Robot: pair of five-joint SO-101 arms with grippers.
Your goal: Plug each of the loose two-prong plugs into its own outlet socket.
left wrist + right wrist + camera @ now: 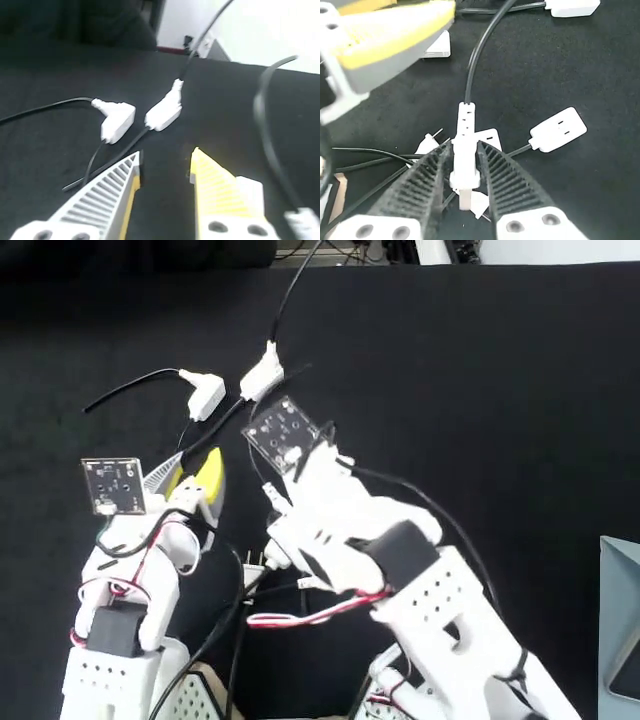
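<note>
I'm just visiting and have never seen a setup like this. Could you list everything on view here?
Black tablecloth: one, black, under everything.
White connector blocks: two, white, on black cords, side by side at the table's far middle.
White two-slot outlet sockets: two, white, lying beside the held plug.
White two-prong plugs: two, white, loose on the cloth.
White plug on a black cable: one, white, between the right gripper's fingers.
Grey box: one, grey, high view's right edge.
Left gripper: one, yellow and grey, open.
Right gripper: one, black, shut on that plug.
</note>
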